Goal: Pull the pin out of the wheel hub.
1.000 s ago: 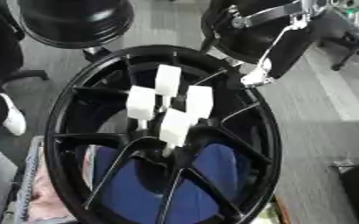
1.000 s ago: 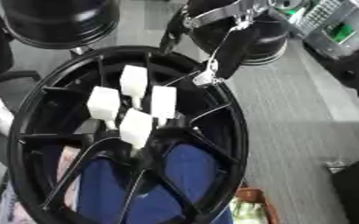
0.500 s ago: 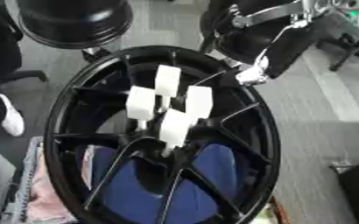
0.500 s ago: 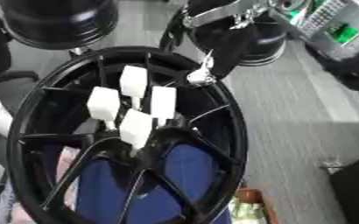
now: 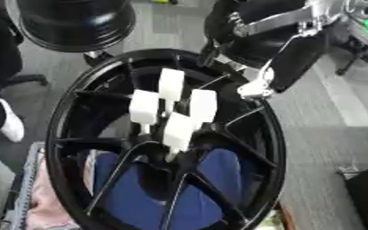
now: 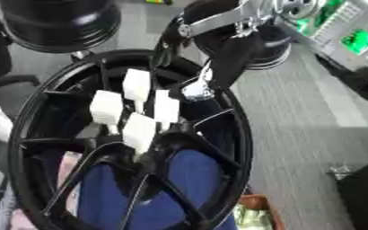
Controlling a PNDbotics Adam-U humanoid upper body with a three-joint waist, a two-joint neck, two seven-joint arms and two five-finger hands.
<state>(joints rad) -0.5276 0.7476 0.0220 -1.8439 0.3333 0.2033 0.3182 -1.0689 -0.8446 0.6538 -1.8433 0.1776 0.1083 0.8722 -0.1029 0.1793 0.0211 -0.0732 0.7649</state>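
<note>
Right hand point(image 5: 258, 85) reaching down from upper right toward the rim of the wheel hub point(image 5: 250, 134), two black fingers and a pale tip visible; fingers are spread apart. Left hand nowhere in view. Black spoked wheel hub standing tilted, filling the middle, lower edge cut off. Four white block-shaped pins point(image 5: 179, 130) sticking up at the centre, close together, apart from the hand. Blue cloth point(image 5: 218, 166) behind the spokes. Second black wheel point(image 5: 73, 22) at top left.
</note>
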